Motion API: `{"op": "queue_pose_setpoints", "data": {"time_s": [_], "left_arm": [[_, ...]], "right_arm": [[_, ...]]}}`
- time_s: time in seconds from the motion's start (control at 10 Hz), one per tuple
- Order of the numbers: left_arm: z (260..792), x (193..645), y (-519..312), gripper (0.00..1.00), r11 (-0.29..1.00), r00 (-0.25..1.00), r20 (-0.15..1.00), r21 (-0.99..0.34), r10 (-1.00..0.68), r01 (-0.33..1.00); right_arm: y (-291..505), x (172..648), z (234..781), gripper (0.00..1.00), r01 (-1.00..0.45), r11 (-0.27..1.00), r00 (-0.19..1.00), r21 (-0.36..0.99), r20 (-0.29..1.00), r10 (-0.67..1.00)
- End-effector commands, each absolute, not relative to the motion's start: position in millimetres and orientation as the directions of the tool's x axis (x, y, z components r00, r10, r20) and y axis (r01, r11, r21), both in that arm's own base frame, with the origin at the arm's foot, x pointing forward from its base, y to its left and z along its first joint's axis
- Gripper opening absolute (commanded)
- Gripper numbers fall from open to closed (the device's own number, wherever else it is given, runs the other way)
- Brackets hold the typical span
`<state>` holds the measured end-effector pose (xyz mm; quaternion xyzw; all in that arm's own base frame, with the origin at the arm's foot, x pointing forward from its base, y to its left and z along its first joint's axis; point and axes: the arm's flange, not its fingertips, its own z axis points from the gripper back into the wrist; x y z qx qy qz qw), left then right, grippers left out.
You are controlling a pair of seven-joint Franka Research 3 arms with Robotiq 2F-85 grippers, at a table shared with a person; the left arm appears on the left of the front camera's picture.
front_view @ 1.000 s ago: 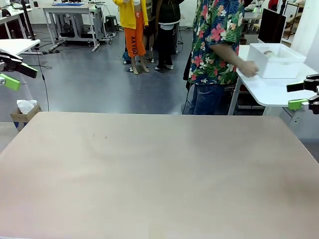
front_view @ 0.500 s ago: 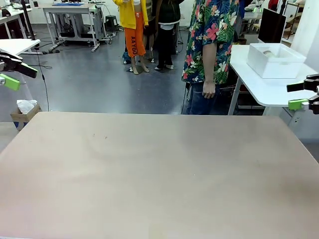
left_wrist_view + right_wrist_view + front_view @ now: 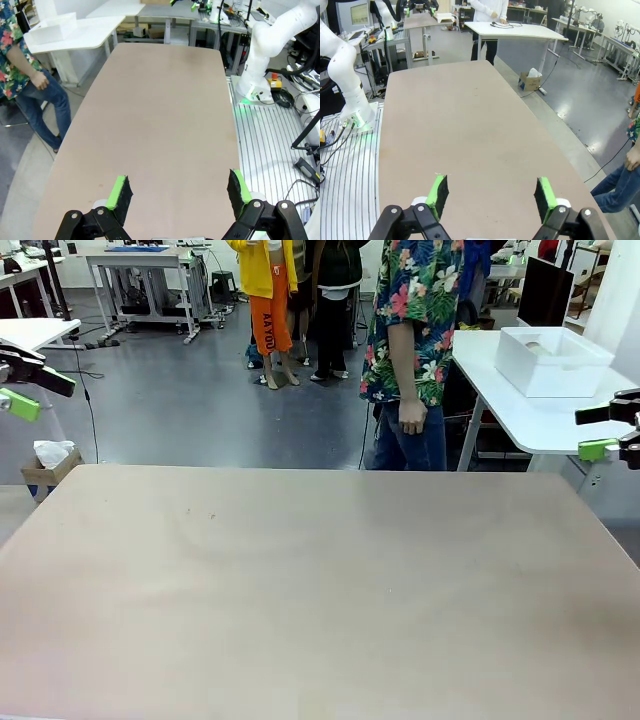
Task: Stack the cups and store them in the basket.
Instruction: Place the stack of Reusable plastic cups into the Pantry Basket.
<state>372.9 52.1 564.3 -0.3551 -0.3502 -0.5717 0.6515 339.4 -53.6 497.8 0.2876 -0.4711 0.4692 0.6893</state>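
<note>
The white basket (image 3: 556,368) stands on a white side table (image 3: 530,418) beyond the far right corner of my table; it also shows at the upper left in the left wrist view, basket (image 3: 52,31). A small tan shape (image 3: 539,344) lies inside it; I cannot tell whether it is one of the cups. My left gripper (image 3: 22,390) hangs open at the left edge, well above the floor side of the table, and my right gripper (image 3: 606,429) hangs open at the right edge. In the wrist views the left gripper (image 3: 180,192) and right gripper (image 3: 492,192) each hold nothing.
The wide beige table (image 3: 320,580) lies bare between the arms. A person in a floral shirt (image 3: 415,320) stands at the far side, one hand (image 3: 411,418) hanging down. Other people and workbenches stand farther back.
The person took a hand off the basket, turned away from the side table and stepped left; the arm now hangs down. Neither gripper moved.
</note>
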Motion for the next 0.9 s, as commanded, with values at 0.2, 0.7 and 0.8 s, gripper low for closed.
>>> {"op": "queue_pose_setpoints", "data": {"time_s": [0.2,0.7,0.8], "left_arm": [[566.8,372.2,50.3,1.0,0.096,0.11,0.868,-0.072,-0.485,0.993],[566.8,372.2,50.3,1.0,0.096,0.11,0.868,-0.072,-0.485,0.993],[566.8,372.2,50.3,1.0,0.096,0.11,0.868,-0.072,-0.485,0.993]], "right_arm": [[-53.1,342.4,499.3,0.92,-0.914,0.4,0.101,-0.059,0.925,0.366],[-53.1,342.4,499.3,0.92,-0.914,0.4,0.101,-0.059,0.925,0.366],[-53.1,342.4,499.3,0.92,-0.914,0.4,0.101,-0.059,0.925,0.366]]}}
